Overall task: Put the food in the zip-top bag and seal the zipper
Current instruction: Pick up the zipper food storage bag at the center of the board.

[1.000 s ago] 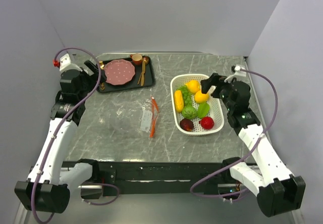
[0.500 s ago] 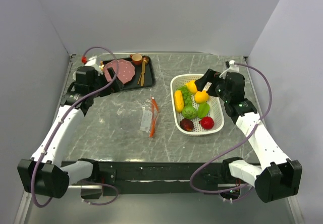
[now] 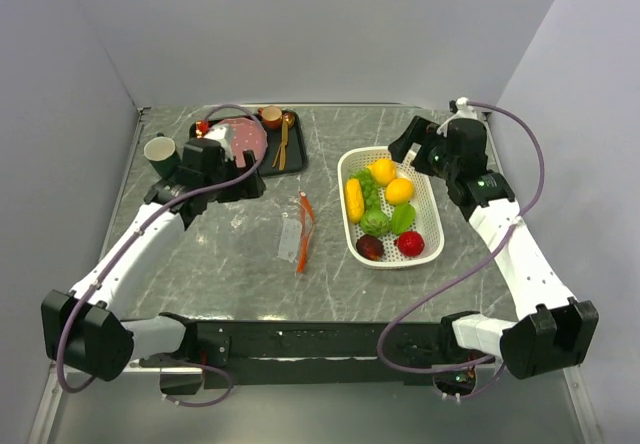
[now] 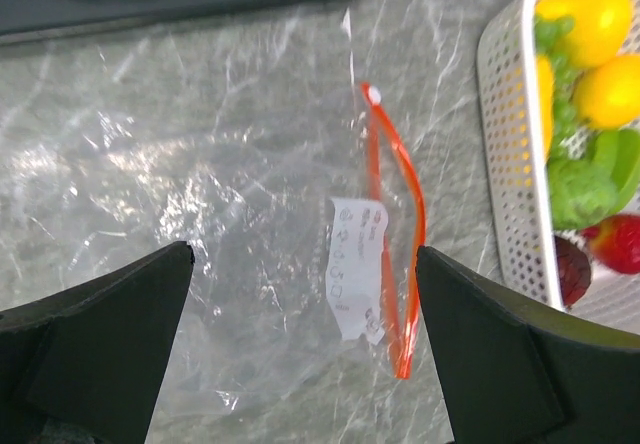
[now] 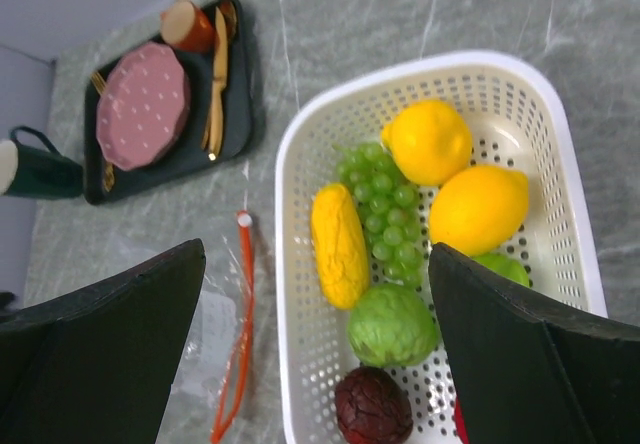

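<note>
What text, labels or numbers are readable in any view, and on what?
White label stuck on the zip-top bag, near its mouth: a few lines of faint handwriting, too blurred to read.
No other word, brand, number or sign shows in any view.

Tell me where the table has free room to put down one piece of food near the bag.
Bare table lies on the near side of the bag and basket, toward the near edge, and in the far gap between tray and basket. The far left corner is crowded with the tray and mug.
</note>
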